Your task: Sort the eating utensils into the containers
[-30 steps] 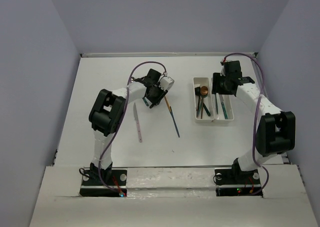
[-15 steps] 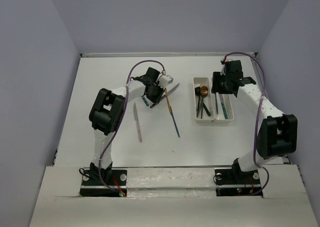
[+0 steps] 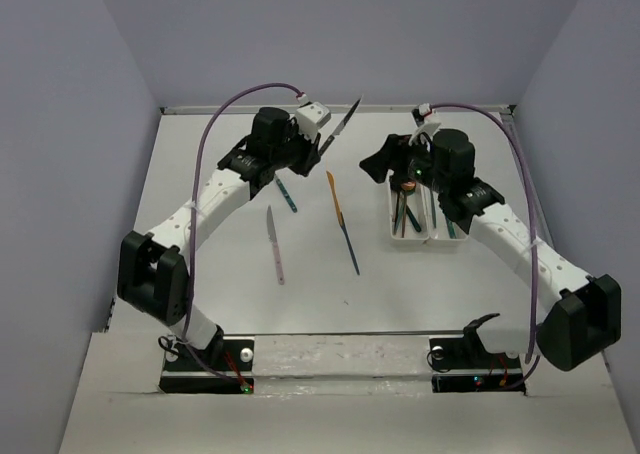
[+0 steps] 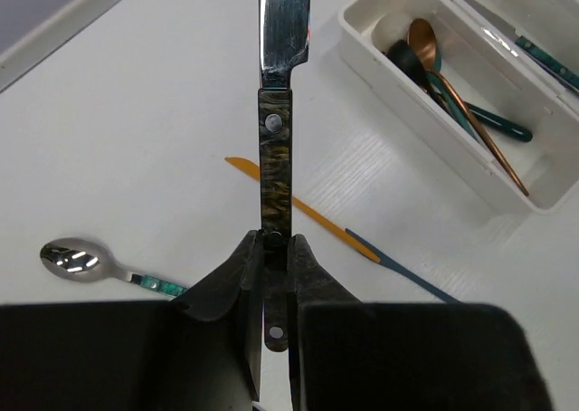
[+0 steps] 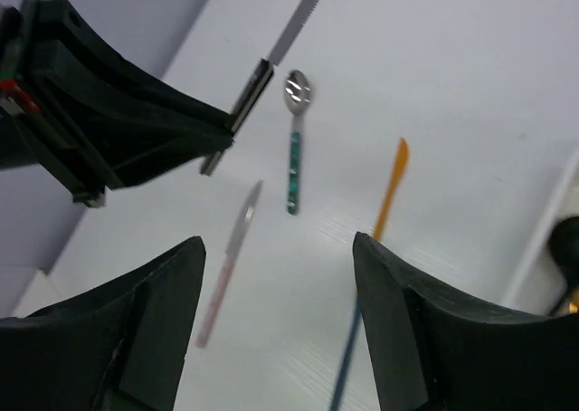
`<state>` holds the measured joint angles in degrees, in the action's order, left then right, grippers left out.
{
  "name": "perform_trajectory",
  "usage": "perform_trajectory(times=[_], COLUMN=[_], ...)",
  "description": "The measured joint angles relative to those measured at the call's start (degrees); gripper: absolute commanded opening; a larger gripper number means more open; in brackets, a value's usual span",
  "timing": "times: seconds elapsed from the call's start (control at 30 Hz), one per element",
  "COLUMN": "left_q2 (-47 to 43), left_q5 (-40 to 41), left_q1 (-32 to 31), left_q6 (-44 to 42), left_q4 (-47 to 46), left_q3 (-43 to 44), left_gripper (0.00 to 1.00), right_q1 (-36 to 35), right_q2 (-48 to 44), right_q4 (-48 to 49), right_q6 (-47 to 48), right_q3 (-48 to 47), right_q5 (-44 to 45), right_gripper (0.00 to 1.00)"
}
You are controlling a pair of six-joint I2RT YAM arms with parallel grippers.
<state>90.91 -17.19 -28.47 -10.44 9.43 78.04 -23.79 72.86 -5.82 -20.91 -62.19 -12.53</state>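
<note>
The left claw (image 4: 275,248) clenches the dark-handled knife (image 4: 275,148) aloft, mid-transfer; our right claw (image 5: 276,253) hangs released. Next we carry it over the trays (image 4: 398,81) and align it lengthwise.

The white table (image 3: 470,274) carries a pale pink-handled knife (image 3: 275,246), an orange knife overlapping a blue utensil (image 3: 343,224), a silver spoon with a teal handle (image 3: 287,196), and two joined white plastic trays (image 3: 408,239).
</note>
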Motion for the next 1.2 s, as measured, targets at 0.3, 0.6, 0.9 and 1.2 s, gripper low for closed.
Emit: perform_trajectory(times=[0.3,0.6,0.9,1.2], left_q2=[-4.3,-8.0,-8.6,-8.6], left_q5=[2.1,3.2,3.2,3.9], left_q1=[0.0,0.0,0.0,0.1], left_q6=[1.1,1.3,1.3,1.3], left_q4=[-2.3,-3.4,-4.1,-3.6], left_q3=[-6.7,-7.3,-8.0,-9.2], left_gripper=[0.00,0.00,0.00,0.00], right_q1=[-4.3,-7.5,-9.7,-10.0], right_q2=[10.3,18.5,25.2,30.9], right_q4=[26.9,34.0,35.1,37.7], right_q6=[-16.2,-23.8,-25.6,-29.2], right_q3=[2.8,1.3,-4.2,-7.8], right_q5=[-2.9,0.9,1.4,-1.3], right_gripper=[0.72,0.70,0.61,0.00])
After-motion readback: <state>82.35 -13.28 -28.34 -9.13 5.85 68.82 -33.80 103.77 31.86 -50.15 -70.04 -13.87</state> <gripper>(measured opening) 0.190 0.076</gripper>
